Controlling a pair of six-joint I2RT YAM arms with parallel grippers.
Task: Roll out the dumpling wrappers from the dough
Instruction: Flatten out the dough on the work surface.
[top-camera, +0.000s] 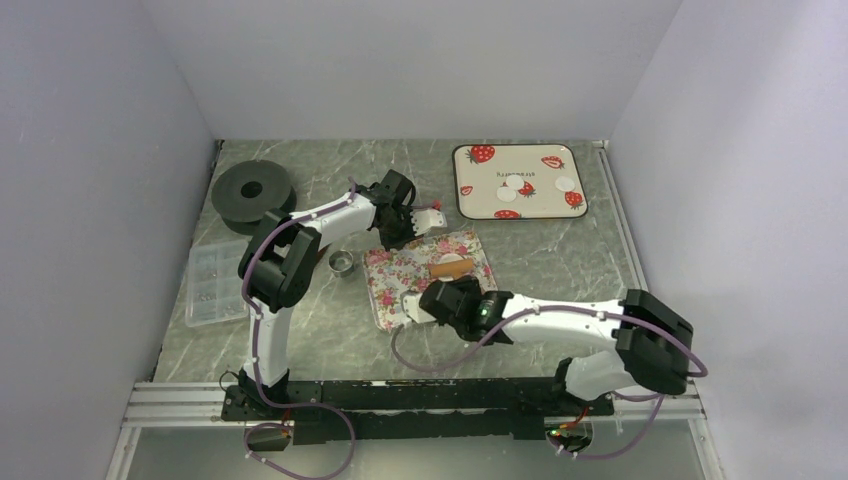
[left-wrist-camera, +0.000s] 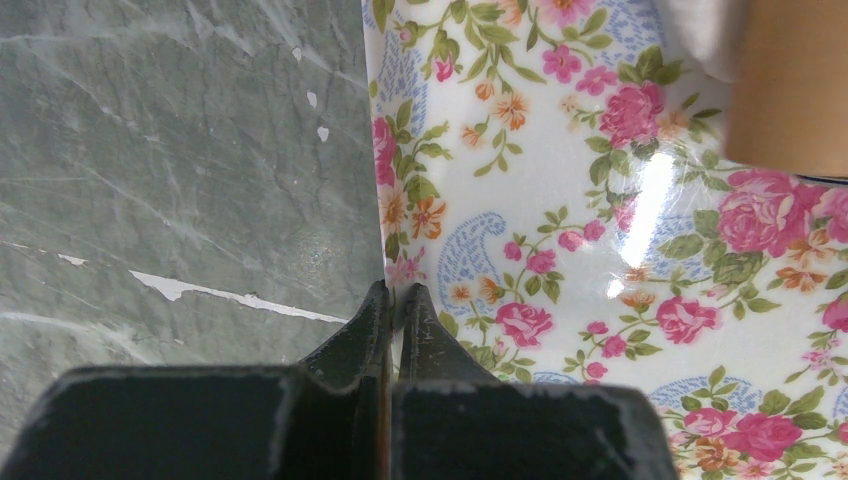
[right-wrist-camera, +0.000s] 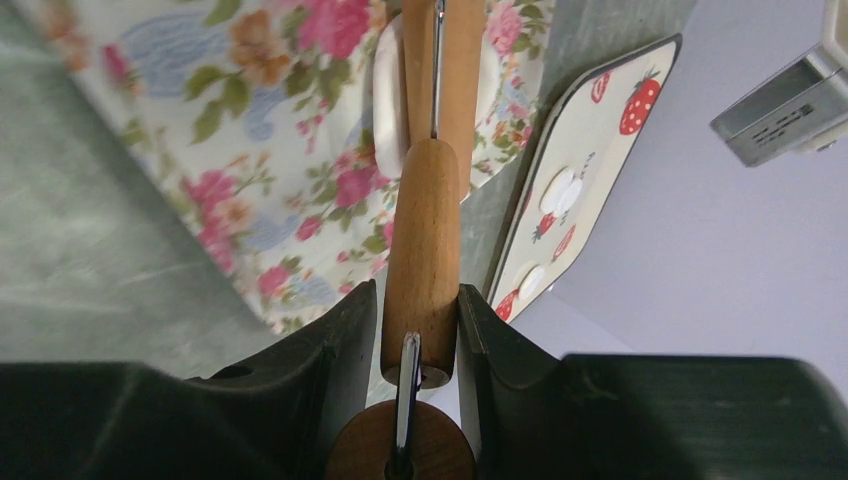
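Observation:
A floral mat (top-camera: 400, 285) lies mid-table. On it rests a wooden rolling pin (top-camera: 450, 268), its roller over a piece of white dough (right-wrist-camera: 384, 90). My right gripper (right-wrist-camera: 420, 300) is shut on the pin's wooden handle (right-wrist-camera: 424, 240), the roller (right-wrist-camera: 455, 70) pointing away from it. At the mat's far left edge, my left gripper (left-wrist-camera: 397, 292) is shut on the floral mat (left-wrist-camera: 560, 230). The roller (left-wrist-camera: 790, 85) shows at top right in the left wrist view. Flat white dumpling wrappers (top-camera: 515, 185) lie on the strawberry tray (top-camera: 480, 195) at the back right, and the wrappers (right-wrist-camera: 560, 190) also show in the right wrist view.
A small metal ring cutter (top-camera: 342, 262) stands just left of the mat. A clear plastic box (top-camera: 212, 282) lies at the left edge, with a black spool (top-camera: 252, 190) behind it. White walls close in the table on three sides.

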